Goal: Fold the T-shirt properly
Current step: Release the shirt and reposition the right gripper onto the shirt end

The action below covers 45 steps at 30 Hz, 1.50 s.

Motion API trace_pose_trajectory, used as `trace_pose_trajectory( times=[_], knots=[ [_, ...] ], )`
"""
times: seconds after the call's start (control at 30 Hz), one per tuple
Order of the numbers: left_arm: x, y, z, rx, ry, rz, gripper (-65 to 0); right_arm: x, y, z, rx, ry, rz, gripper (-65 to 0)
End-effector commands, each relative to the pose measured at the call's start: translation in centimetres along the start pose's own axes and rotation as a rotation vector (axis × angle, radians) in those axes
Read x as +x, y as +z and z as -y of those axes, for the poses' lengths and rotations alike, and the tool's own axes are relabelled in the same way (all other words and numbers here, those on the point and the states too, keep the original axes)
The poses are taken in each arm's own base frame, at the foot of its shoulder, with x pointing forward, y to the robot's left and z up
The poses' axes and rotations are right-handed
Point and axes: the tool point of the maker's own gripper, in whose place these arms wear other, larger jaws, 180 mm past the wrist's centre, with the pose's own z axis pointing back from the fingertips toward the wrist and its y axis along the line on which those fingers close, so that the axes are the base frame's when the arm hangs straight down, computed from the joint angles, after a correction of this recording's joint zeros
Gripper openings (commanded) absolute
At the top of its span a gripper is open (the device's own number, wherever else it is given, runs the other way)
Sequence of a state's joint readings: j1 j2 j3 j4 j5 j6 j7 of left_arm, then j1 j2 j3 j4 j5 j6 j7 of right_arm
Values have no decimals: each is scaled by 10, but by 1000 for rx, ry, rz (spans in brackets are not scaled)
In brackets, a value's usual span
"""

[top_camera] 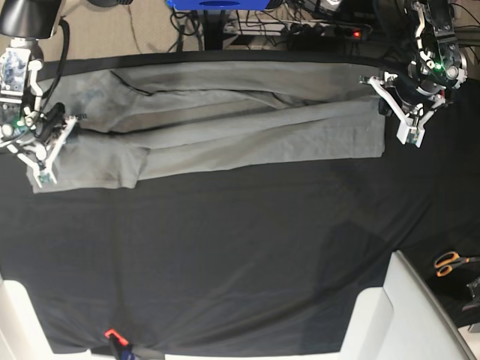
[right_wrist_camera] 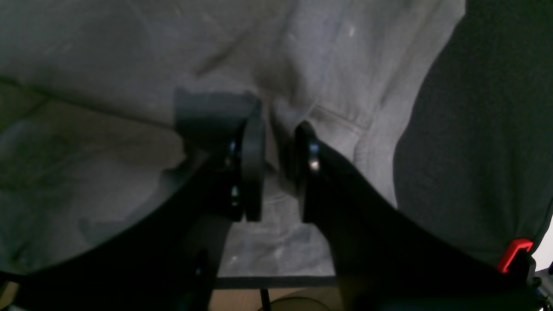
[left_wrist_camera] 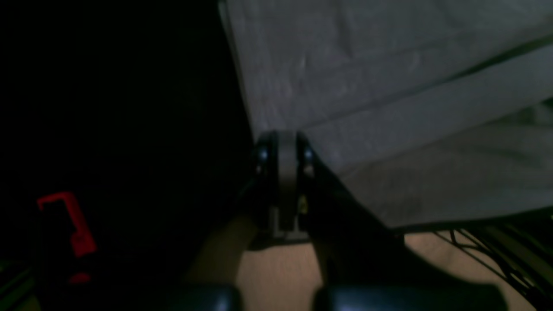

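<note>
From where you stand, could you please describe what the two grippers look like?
In the overhead view, both the left gripper and the right gripper have white finger frames over dark bodies with small green lights. Up close, the fingers are black and curved, with grey pads and shiny bolts.

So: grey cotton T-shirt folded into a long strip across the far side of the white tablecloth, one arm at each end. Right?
Not quite: the tablecloth is black, not white, as the base view shows. The rest holds: the grey cotton T-shirt lies as a long folded strip across the far side, with the left gripper at one end and the right gripper at the other.
</note>
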<state>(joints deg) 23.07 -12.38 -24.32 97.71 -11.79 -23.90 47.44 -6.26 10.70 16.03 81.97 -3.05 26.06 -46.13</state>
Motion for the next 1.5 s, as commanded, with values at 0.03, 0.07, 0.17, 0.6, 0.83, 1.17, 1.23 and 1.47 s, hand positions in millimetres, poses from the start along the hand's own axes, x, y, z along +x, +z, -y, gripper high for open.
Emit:
trace_pose_trajectory(
  times=[0.03,0.07,0.17,0.6,0.83,1.17,1.23,1.47],
  knots=[
    [8,3,-6,17,-12,25,-650,9,4,11,-25,-1,27,-491],
    [8,3,-6,17,-12,25,-650,9,4,13,-29,-7,28,-474],
    [2,4,-6,18,-11,10,-650,4,8,30,-60,-69,30,-428],
    [23,40,-63,179,50,106,-91,29,47,82,-192,-150,142,-231],
    [52,35,-32,118,47,184,-155,75,26,76,-127,-178,341,-249],
    [69,-9,19,-20,178,196,-650,86,-24,55,24,-253,315,-624],
    [65,-17,20,-30,194,178,-650,87,-28,52,41,-258,325,-635],
    [41,-37,18,-47,225,92,-650,78,-45,74,42,-310,311,-635]
  ],
)
